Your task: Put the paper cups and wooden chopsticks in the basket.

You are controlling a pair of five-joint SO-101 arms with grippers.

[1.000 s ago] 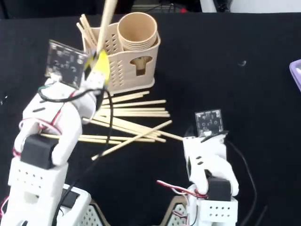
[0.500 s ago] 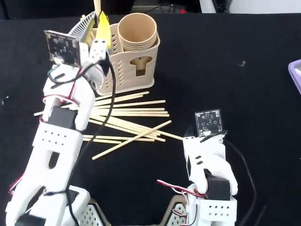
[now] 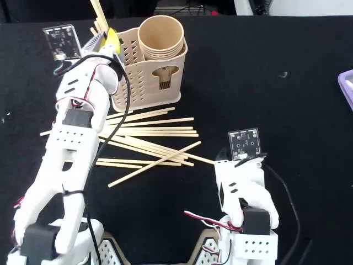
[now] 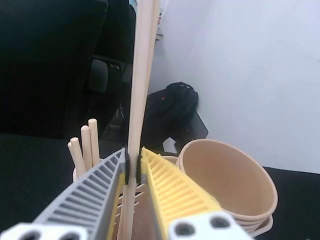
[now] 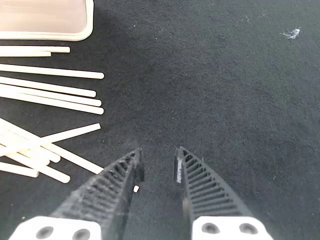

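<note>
Your left gripper clamps a chopstick above the basket; your right gripper, well away, sits slightly parted, empty.

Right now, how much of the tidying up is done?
Done: the stack of tan paper cups sits in the beige slotted plastic basket, with a few wooden chopsticks standing in its side compartment. In hand: the left gripper is shut on one long chopstick over the basket. Left: a pile of loose chopsticks on the black table; the right gripper sits open beside them.
</note>
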